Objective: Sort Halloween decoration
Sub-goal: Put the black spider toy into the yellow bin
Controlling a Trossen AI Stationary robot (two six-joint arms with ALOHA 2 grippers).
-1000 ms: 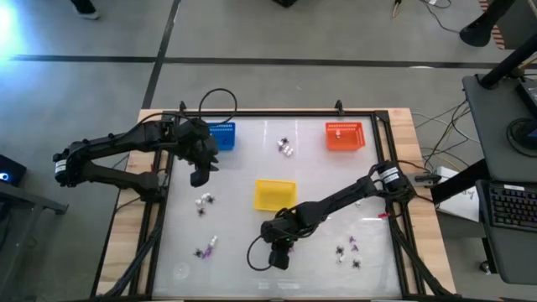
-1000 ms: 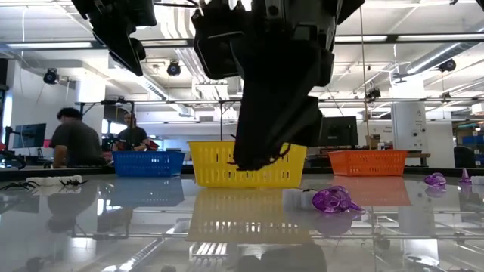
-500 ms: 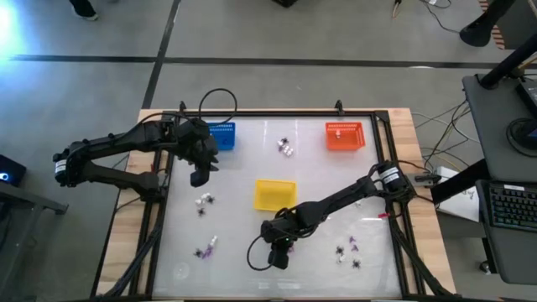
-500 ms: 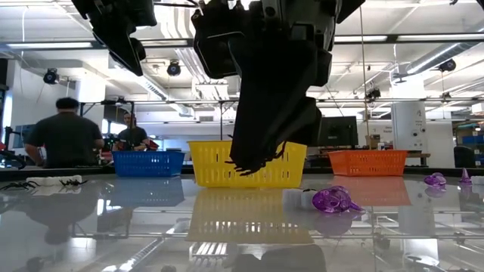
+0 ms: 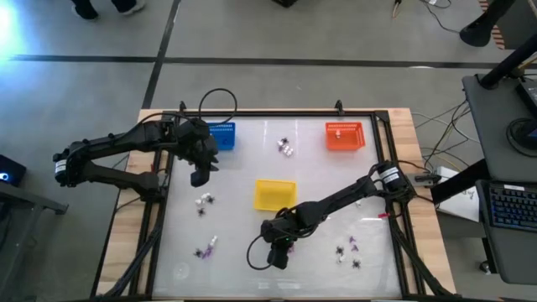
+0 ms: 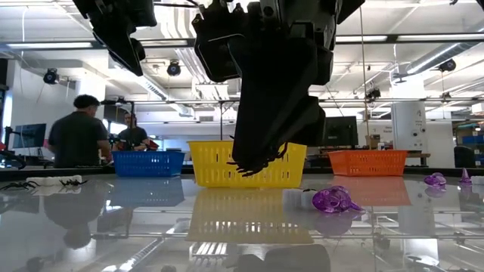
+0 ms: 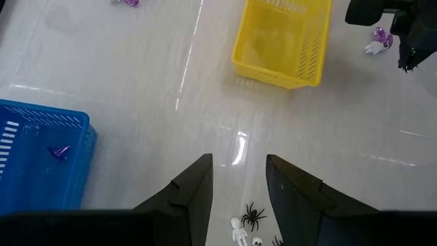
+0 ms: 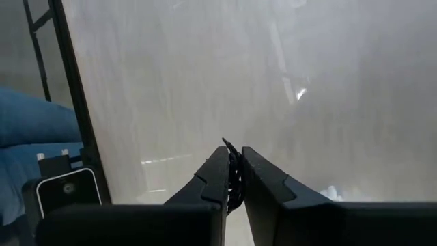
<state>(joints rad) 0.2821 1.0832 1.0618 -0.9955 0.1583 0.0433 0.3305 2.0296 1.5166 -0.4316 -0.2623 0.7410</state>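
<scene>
In the high view, the left gripper [image 5: 200,176] hovers left of centre, beside the blue basket [image 5: 221,135]; its fingers [image 7: 193,191] stand apart with nothing between them. Below it lie small decoration pieces [image 5: 203,202], a black spider [image 7: 253,215] among them, and more sit at lower left [image 5: 206,247]. The yellow basket [image 5: 274,194] is in the middle. Just below it, the right gripper [image 5: 281,249] has its fingers nearly closed, pinching a black spider piece [image 8: 233,174] clear of the table [image 5: 243,168]. The orange basket [image 5: 345,136] sits at upper right; more pieces [image 5: 347,250] lie at lower right.
</scene>
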